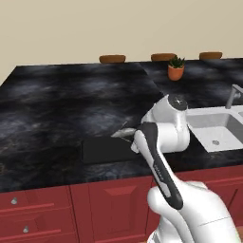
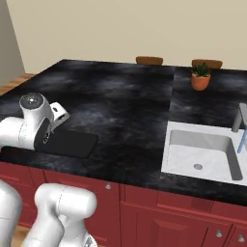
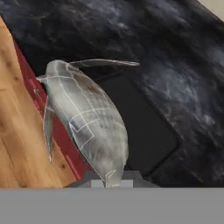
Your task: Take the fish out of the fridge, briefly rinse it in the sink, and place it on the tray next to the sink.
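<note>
My gripper (image 3: 112,178) is shut on the fish (image 3: 87,116), a silvery-grey fish with thin fins that points away from the hand. The fish hangs just above the black tray (image 3: 146,131), over the tray's edge. In the left base view the fish's tip (image 1: 124,132) pokes out beside the arm at the tray's (image 1: 104,150) right end. The tray (image 2: 70,143) lies on the black counter, left of the white sink (image 2: 200,149). A thin blue stream runs from the faucet (image 2: 237,118). The fridge is out of view.
A potted plant (image 1: 176,69) stands on the counter behind the sink (image 1: 213,128). Brown stool tops (image 1: 112,58) show past the counter's far edge. Red cabinet fronts (image 1: 114,204) run below the counter, and a wooden floor (image 3: 17,131) lies beneath.
</note>
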